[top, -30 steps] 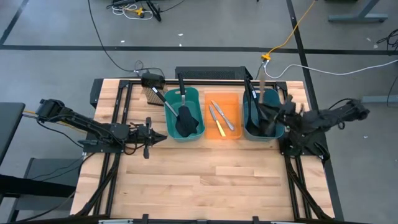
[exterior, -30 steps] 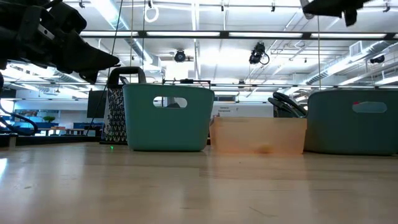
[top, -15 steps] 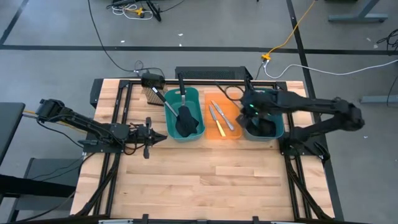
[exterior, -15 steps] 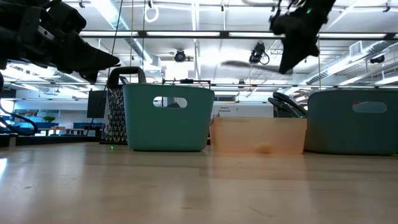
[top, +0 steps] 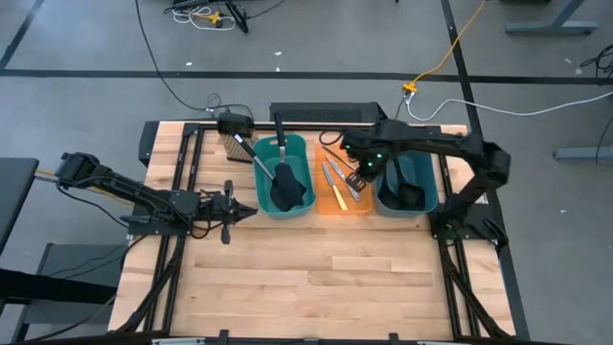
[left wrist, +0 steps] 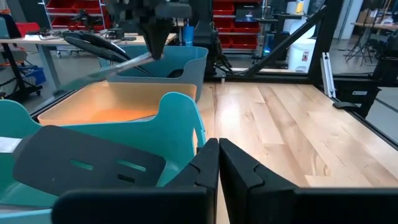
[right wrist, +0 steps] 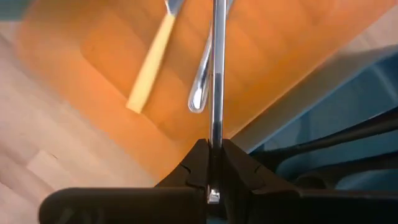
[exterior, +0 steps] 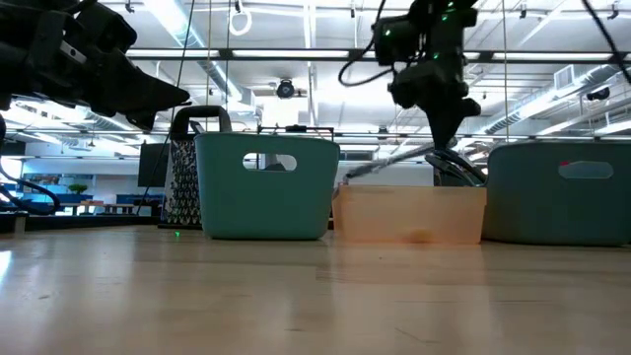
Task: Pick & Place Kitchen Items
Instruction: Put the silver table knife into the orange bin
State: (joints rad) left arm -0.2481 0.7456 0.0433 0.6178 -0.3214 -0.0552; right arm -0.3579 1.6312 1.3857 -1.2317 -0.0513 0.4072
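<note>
Three bins in a row, knives (top: pixel 337 182) in middle bin (top: pixel 365 206), spatulas (top: pixel 285 182) in left bin (top: pixel 308 206)

The thin steel rod (right wrist: pixel 217 68) pinched in the right hand (right wrist: pixel 214 163) runs off the frame's edge, its far end unseen; the yellow-handled knife (right wrist: pixel 151 63) is blurred.

My right gripper (right wrist: pixel 213 167), matt black, pinches a polished steel handle (right wrist: pixel 217 74). The orange bin (top: pixel 356 201) is translucent plastic, the teal bins (top: pixel 305 206) opaque and smooth. The table (top: pixel 306 278) is pale, lightly glossy wood.
</note>
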